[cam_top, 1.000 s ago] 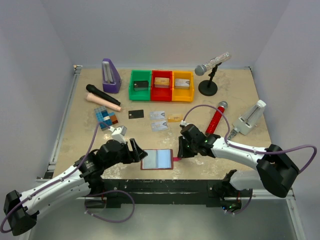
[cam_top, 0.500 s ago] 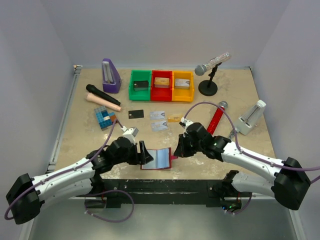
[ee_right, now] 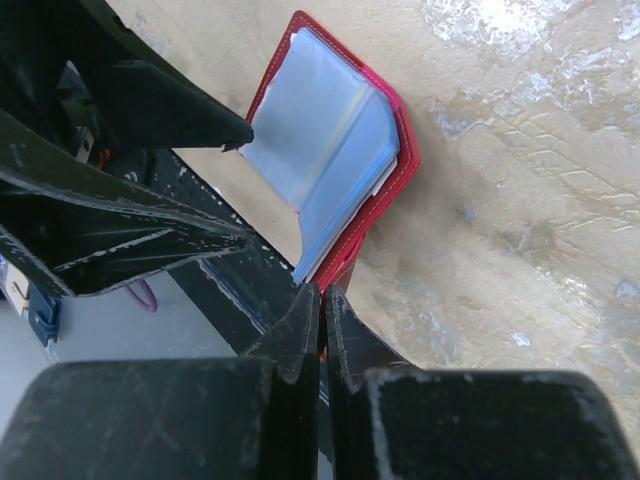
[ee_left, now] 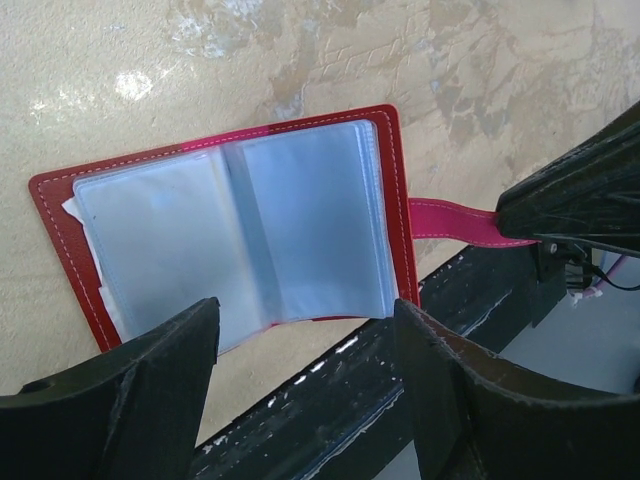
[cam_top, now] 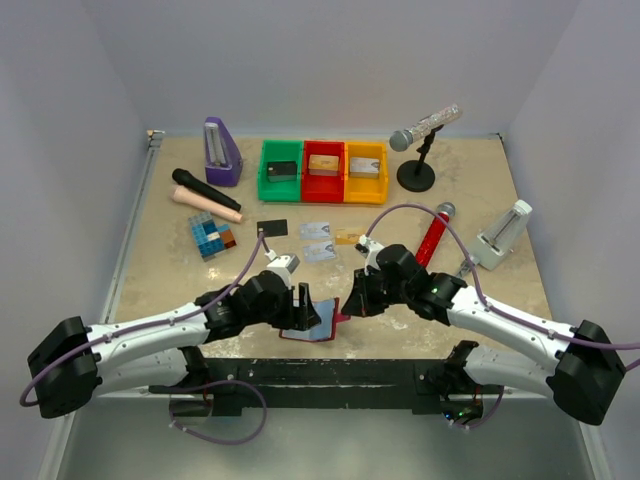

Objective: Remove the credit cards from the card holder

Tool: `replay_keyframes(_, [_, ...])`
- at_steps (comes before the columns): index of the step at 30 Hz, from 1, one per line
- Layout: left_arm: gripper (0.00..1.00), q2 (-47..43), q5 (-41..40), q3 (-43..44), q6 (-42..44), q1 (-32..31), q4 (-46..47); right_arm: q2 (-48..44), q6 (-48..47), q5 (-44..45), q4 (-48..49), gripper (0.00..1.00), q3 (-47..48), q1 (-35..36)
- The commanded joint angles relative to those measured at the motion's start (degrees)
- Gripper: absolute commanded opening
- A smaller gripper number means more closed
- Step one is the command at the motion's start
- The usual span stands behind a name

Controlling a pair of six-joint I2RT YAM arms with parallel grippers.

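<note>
The dark-red card holder [cam_top: 322, 320] lies open near the table's front edge, its right side tipped up. In the left wrist view its pale clear pockets [ee_left: 250, 230] show no card. My right gripper [ee_right: 322, 295] is shut on the holder's pink snap tab [ee_left: 450, 220] and appears at the holder's right edge [cam_top: 347, 310] from above. My left gripper [ee_left: 300, 400] hangs open over the holder's near edge with nothing between its fingers. The credit cards lie behind the holder: a black one [cam_top: 272, 228], two silvery ones [cam_top: 314, 230] [cam_top: 319, 250] and a gold one [cam_top: 348, 237].
Green [cam_top: 281, 170], red [cam_top: 322, 170] and yellow [cam_top: 365, 170] bins with cards stand at the back. A purple metronome [cam_top: 222, 150], black microphone [cam_top: 205, 190], red microphone [cam_top: 430, 240], stand microphone [cam_top: 420, 150] and white device [cam_top: 500, 238] surround the work area. The black front rail [cam_top: 330, 370] runs just below the holder.
My right gripper has shut on the snap tab and raised the holder's right side. My left arm has swung right, up to the holder's left half.
</note>
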Motion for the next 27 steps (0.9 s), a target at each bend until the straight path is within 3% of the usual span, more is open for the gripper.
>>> replay_keyframes(1, [0.74, 2.1, -0.7, 1.9, 0.8, -0.8, 4.0, -0.3, 0.3, -2.6, 3.3, 0.0, -0.3, 0.4])
replay_keyframes(17, [0.7, 10.5, 0.0, 5.1, 2.0, -2.4, 7.3, 1.1, 0.1, -3.8, 3.7, 0.0, 0.7, 0.7])
replay_keyframes(27, [0.45, 11.9, -1.2, 4.9, 1.7, -2.5, 6.5, 0.7, -0.6, -3.7, 3.0, 0.0, 1.0, 0.7])
